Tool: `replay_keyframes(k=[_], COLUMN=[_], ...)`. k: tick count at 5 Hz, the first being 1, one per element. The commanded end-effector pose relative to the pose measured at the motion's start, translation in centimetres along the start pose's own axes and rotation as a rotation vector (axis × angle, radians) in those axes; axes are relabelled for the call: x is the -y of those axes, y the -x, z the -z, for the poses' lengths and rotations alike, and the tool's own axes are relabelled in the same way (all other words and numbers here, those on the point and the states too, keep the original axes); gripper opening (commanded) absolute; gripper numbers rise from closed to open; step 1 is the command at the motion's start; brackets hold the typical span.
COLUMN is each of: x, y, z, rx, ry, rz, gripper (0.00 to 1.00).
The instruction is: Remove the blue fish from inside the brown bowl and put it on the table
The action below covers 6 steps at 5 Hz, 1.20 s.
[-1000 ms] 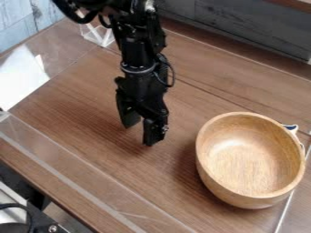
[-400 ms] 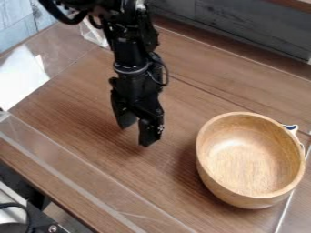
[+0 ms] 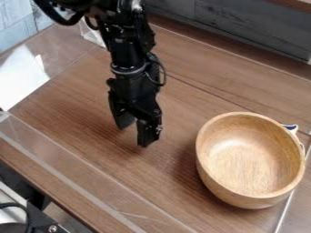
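I see my gripper [image 3: 135, 127] pointing down with its jaws wide and holding nothing, just above the table [image 3: 73, 155], left of the brown bowl [image 3: 252, 159]

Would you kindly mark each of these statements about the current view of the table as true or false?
1. The brown bowl has nothing visible inside it. True.
2. The pincer points down at the table, to the left of the bowl. True.
3. The pincer is inside the bowl. False: it stands apart from the bowl, over bare tabletop.
4. A blue fish lies in the bowl. False: only bare wood shows inside, and no blue fish is visible anywhere in this view.
5. The bowl is tipped on its side. False: it sits upright with its opening facing up.
6. The pincer's jaws are open with nothing between them. True.
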<state>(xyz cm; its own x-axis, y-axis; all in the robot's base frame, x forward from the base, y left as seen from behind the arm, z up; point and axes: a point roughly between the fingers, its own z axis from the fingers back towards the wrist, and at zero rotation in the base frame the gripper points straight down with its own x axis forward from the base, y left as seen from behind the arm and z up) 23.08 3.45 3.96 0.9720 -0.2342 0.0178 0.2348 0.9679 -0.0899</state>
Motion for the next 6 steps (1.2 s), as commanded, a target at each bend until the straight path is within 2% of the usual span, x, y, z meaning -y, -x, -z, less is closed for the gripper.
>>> replay_keyframes(k=[1, 6], x=[-0.46, -0.54], y=[-0.57, -0.07], z=[-1.34, -1.27], rx=[0.062, 0.066], ry=[-0.024, -0.005], rz=[-0.003, -0.014], gripper=[1.0, 1.0])
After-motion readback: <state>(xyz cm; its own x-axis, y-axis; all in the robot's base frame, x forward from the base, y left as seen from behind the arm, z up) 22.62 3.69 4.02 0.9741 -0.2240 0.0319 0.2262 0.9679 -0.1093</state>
